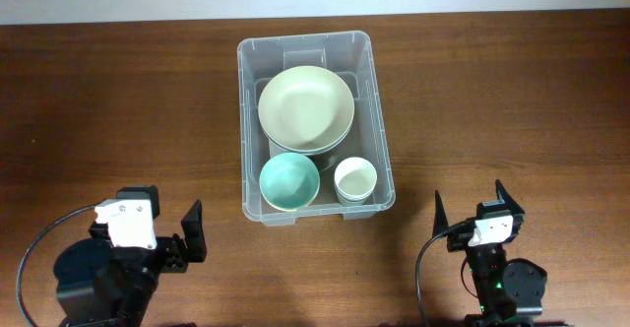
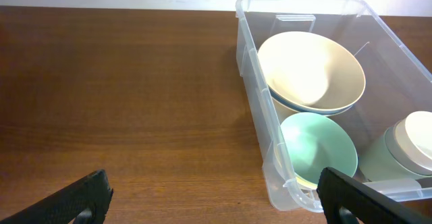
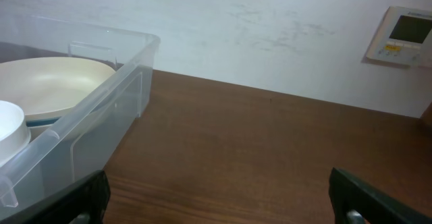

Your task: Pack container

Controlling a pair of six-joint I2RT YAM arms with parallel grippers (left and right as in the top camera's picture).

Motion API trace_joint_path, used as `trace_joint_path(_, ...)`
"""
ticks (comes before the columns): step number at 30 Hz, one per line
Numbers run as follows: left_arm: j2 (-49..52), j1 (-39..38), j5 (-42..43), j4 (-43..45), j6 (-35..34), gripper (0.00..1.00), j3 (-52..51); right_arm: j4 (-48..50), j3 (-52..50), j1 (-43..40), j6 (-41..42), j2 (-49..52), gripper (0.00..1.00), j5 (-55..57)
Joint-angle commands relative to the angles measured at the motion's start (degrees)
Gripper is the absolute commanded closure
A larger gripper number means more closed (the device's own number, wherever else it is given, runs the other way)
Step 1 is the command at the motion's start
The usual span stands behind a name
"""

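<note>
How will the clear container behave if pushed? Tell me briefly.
The container probably slides rather than tips: it sits low and wide on the smooth table. Its thin clear walls likely flex if squeezed. The cream bowl, teal bowl and white cup add weight and may shift.

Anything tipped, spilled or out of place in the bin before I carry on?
Nothing stands out: the cream bowl, green bowl and white cup all sit mouth-up inside the container, with no spill or damage visible.
</note>
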Motion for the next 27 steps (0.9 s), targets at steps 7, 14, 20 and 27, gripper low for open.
trace_joint_path(7, -0.2, -0.8, 0.2, 0.1, 0.9, 0.01, -0.1, -0.3, -0.3, 0.5, -0.2, -0.3, 0.01, -0.7)
trace_joint_path(14, -0.2, -3.7, 0.2, -0.7, 0.9, 0.01, -0.1, -0.3, -0.3, 0.5, -0.2, -0.3, 0.01, -0.7)
trace_joint_path(20, -0.2, -3.7, 0.2, -0.7, 0.9, 0.01, -0.1, -0.3, -0.3, 0.5, -0.2, -0.3, 0.01, -0.7)
trace_joint_path(27, -5.2, -3.7, -1.4, -0.6, 0.9, 0.01, -1.9, -0.3, -0.3, 0.5, -0.2, -0.3, 0.01, -0.7)
